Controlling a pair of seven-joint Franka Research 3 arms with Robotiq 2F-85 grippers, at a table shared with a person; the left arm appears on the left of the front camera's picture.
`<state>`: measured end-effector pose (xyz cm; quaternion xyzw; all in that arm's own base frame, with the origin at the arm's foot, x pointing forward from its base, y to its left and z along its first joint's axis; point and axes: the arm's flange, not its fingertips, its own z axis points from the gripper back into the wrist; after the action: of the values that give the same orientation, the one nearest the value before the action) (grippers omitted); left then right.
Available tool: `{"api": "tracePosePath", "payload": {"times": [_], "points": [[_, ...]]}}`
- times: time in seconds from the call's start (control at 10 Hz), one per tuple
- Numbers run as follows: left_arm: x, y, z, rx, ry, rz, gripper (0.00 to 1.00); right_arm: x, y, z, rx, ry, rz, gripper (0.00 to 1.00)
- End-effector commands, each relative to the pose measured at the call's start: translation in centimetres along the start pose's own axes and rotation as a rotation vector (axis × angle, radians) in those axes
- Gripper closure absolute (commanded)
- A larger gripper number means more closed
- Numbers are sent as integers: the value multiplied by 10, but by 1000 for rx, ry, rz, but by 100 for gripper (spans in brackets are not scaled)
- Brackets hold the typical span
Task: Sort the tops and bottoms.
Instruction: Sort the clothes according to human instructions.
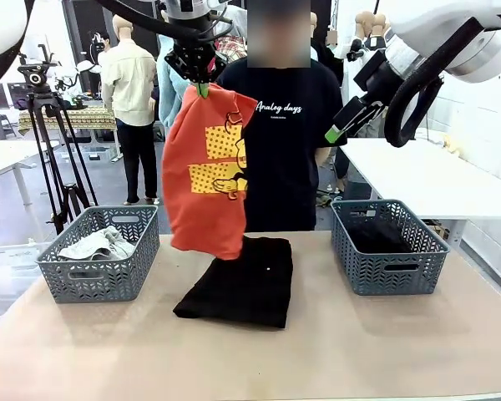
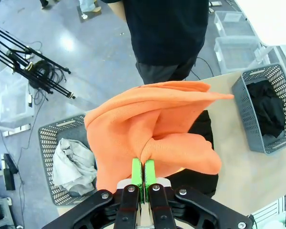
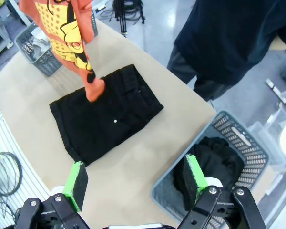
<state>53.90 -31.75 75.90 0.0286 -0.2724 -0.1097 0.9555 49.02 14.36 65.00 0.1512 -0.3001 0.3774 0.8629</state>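
Observation:
My left gripper (image 1: 200, 87) is shut on the orange top (image 1: 203, 180), which hangs high over the table's middle with its yellow dotted patch facing me; in the left wrist view the green pads (image 2: 143, 174) pinch a fold of that orange top (image 2: 152, 131). Below it a black folded bottom (image 1: 240, 281) with a tiny white button lies flat on the table (image 1: 342, 351). A grey-white top (image 1: 96, 245) lies in the left basket (image 1: 100, 253). Another black bottom (image 1: 378, 236) fills the right basket (image 1: 387, 246). My right gripper (image 1: 339, 123) hangs open, high above the right basket.
A person in a black "Analog days" T-shirt (image 1: 288, 134) stands at the far edge, between the baskets. A tripod (image 1: 50, 142) stands off the table's left. A white table (image 1: 434, 175) sits behind the right basket.

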Motion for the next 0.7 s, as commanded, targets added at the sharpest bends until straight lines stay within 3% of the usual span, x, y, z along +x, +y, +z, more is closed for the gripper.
{"api": "tracePosePath", "payload": {"times": [0.0,0.6], "points": [[-1,4,4,-14,-6,8,100,-1,1,-1,1,1,0,0],[-1,4,4,-14,-6,8,100,-1,1,-1,1,1,0,0]]}}
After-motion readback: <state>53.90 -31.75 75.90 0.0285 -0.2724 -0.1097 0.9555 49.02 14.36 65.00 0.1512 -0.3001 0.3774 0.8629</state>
